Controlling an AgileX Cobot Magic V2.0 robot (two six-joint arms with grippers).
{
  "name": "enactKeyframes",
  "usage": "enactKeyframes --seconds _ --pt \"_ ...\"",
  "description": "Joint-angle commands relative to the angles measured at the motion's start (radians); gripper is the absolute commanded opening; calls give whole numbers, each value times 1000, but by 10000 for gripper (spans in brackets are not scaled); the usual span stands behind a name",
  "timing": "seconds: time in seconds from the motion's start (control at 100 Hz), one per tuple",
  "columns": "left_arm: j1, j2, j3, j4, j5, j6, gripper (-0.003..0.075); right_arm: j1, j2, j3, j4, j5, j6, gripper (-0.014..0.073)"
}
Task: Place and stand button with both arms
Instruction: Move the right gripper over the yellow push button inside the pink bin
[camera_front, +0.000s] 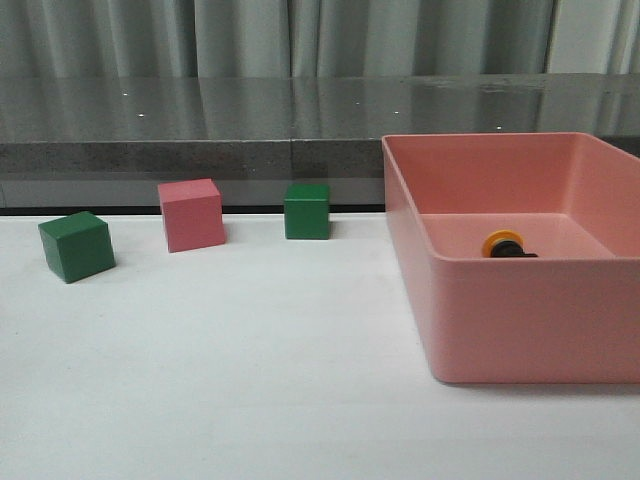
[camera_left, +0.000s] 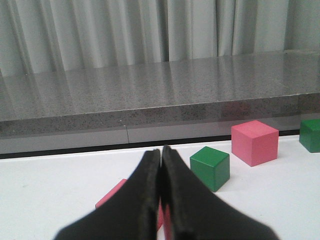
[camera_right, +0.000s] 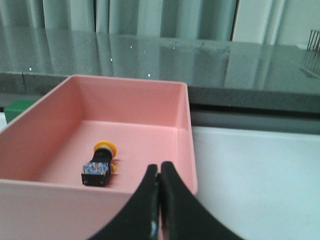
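Note:
The button (camera_front: 505, 245) lies on its side inside the pink bin (camera_front: 530, 320) at the right; its yellow cap and black body show over the near wall. In the right wrist view the button (camera_right: 99, 165) lies with its clear-blue base toward me and its cap away. My right gripper (camera_right: 159, 170) is shut and empty, near the bin's near right corner, apart from the button. My left gripper (camera_left: 161, 152) is shut and empty, well above the white table with a pink block (camera_left: 112, 195) partly hidden behind its fingers. Neither arm shows in the front view.
A green cube (camera_front: 77, 245), a pink cube (camera_front: 191, 214) and a second green cube (camera_front: 306, 210) stand in a row at the table's back left. They show in the left wrist view too: green (camera_left: 210, 167), pink (camera_left: 254, 142), green (camera_left: 311, 135). A grey ledge (camera_front: 200, 150) runs behind.

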Motion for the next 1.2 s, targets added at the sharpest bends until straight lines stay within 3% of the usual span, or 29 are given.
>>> enactKeyframes --seconds 0.0,0.26,0.47,0.6,0.78,1.01,1.11,1.19 --pt "0 -32 30 -6 -73 -10 -19 -7 -15 -27 -10 -124 -2 -62" --pt "0 -32 30 -6 -73 -10 -19 -7 113 -292 11 164 -2 -62" --pt "0 -32 30 -6 -73 -10 -19 -7 416 -611 21 478 -2 -62" --pt "0 -32 30 -6 -73 -10 -19 -7 639 -798 104 639 -2 -62" --pt "0 -32 30 -6 -73 -10 -19 -7 896 -966 157 685 -4 -62" --pt "0 -32 30 -6 -73 -10 -19 -2 1122 -1067 172 662 -4 -41" --pt "0 -32 30 -6 -73 -10 -19 14 1200 -1101 193 664 -5 50" --pt "0 -32 30 -6 -73 -10 -19 38 1246 -1113 194 656 -33 198"
